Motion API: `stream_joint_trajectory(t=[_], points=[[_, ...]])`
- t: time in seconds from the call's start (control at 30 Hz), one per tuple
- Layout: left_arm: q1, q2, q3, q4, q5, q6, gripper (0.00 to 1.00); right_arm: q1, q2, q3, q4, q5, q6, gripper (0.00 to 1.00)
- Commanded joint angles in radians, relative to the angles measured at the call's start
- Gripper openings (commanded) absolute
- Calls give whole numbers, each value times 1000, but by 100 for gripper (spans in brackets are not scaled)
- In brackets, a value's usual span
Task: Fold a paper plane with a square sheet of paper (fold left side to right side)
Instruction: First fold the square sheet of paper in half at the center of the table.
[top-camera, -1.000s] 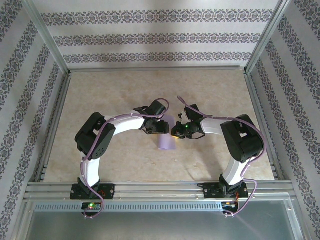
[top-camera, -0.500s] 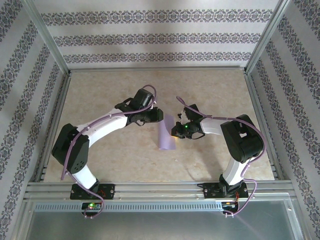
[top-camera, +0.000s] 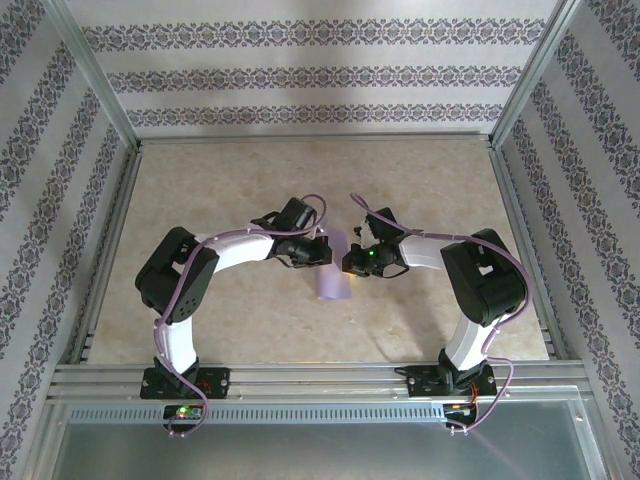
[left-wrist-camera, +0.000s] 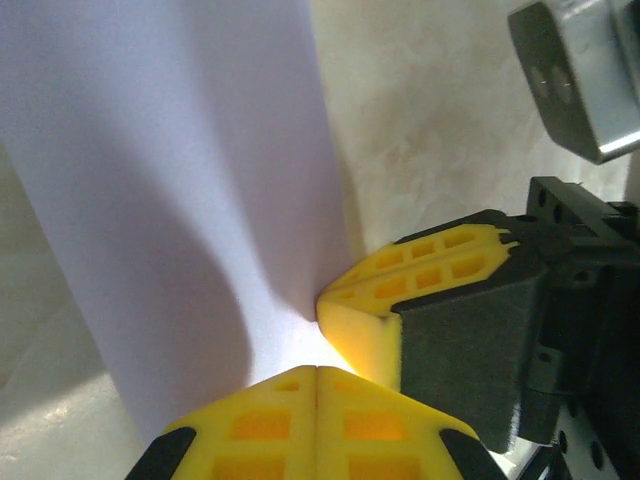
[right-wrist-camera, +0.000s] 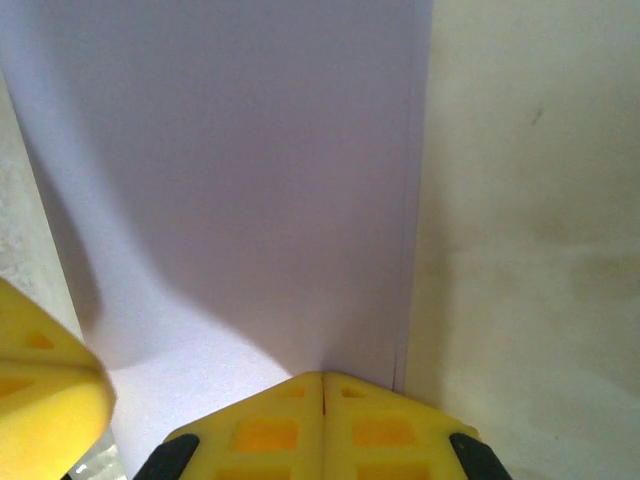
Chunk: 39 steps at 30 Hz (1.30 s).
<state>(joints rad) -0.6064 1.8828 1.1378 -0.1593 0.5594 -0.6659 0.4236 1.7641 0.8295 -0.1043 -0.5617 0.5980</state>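
Left gripper (top-camera: 322, 252): closed, tips moving above thin lavender square sheet of paper (top-camera: 332, 285) at 10 o'clock.
Right gripper (top-camera: 350, 262): closed, pinning 3 o'clock edge, likely aligning layers.
Fold: 2 layers, on beige marbled table (top-camera: 250, 180).

White arms (top-camera: 238, 254) with black joints (top-camera: 484, 278), lavender cables (top-camera: 314, 203), yellow lattice-cut fingers (left-wrist-camera: 262, 432).
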Motion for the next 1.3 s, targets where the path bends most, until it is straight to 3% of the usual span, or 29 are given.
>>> stream_joint_trajectory(t=[0.0,0.63,1.03,1.27], points=[[3,29,-12,1,-14,29,0,12,64,-23,-107,133,-27,1],[51,36,-108,-15,-78,39,0,6,75,-35,-138,175,-62,1],[117,-49,-289,84,-63,7,0,0,72,-36,-140,175,-66,0],[134,-137,-293,56,-76,43,0,0,67,-33,-140,166,-66,0]])
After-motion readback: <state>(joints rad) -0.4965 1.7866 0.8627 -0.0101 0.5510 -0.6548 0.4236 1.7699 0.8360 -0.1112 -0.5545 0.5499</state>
